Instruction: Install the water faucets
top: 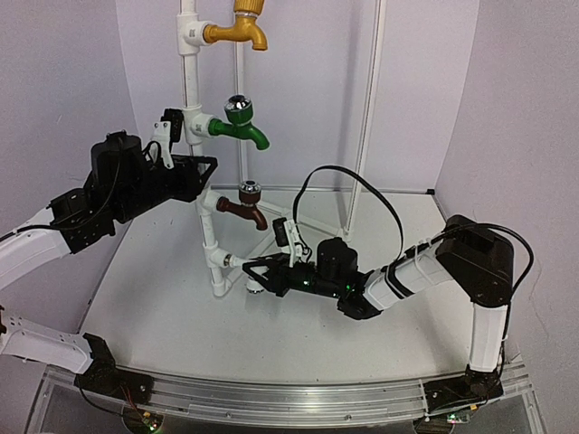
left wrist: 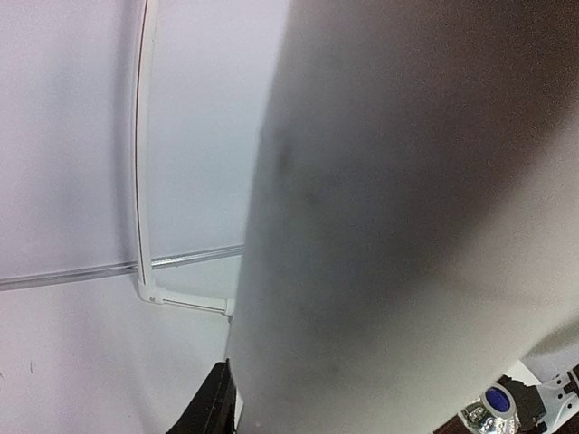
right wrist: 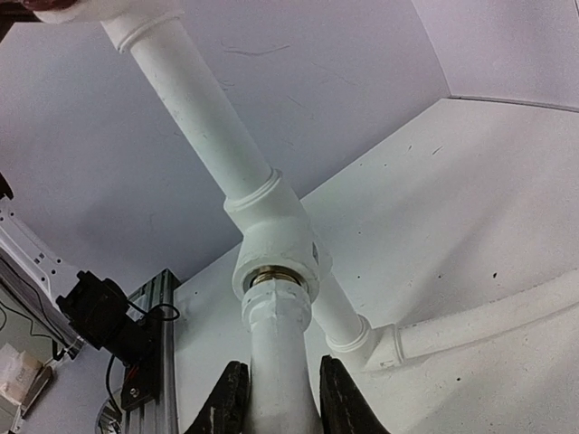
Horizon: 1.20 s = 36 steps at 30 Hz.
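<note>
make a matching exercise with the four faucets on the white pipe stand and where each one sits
Things:
1. yellow faucet
2. green faucet
3. brown faucet
4. white faucet

Places:
A. at the lowest fitting, gripped by the right pincer
B. highest on the upright pipe
C. second from the top
D. third from the top

Pairs: 1-B, 2-C, 3-D, 4-A
</note>
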Motion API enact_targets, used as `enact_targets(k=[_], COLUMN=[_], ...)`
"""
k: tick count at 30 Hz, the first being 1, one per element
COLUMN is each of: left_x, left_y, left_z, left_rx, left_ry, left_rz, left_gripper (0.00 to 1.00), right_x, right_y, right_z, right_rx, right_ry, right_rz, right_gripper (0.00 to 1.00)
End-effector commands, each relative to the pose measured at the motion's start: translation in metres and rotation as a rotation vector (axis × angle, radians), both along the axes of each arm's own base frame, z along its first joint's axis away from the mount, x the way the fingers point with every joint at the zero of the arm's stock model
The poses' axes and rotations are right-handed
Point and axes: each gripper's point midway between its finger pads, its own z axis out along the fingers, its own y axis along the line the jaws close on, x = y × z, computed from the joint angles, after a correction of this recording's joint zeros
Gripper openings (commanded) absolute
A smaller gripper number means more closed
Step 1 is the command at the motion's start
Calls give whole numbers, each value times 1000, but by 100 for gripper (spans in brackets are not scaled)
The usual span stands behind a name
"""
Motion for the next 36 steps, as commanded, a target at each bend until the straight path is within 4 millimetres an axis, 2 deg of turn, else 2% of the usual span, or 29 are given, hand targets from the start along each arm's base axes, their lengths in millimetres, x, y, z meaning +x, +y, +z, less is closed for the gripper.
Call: enact_targets(k=[1, 9, 14, 19, 24, 29, 36], left_x=[-32, -30, -30, -34, -39, -46, -54], left_y=[-44, -60, -73, -79, -84, -84, -83], left_z=[0, -7, -18, -40, -55, -65, -83], left_rx=[-293, -309, -319, -327, -327, -311, -292], left_ry=[225, 223, 244, 294, 335, 350, 386], left_rz=[-175, -189, -212, -208, -218, -240, -259], left_gripper=[0, 0, 0, 0, 0, 0, 0], right_x=[37, 29, 24, 20, 16, 23, 25], right_y=[-13, -22, -36, -43, -47, -57, -57], right_z=[82, 70, 58, 48, 44, 44, 45], right_rx=[330, 344, 306, 296, 319, 350, 405], right_ry=[-11, 24, 29, 63, 113, 169, 295], right_rz=[-162, -174, -198, -195, -172, -140, -61], right_gripper=[0, 0, 0, 0, 0, 0, 0])
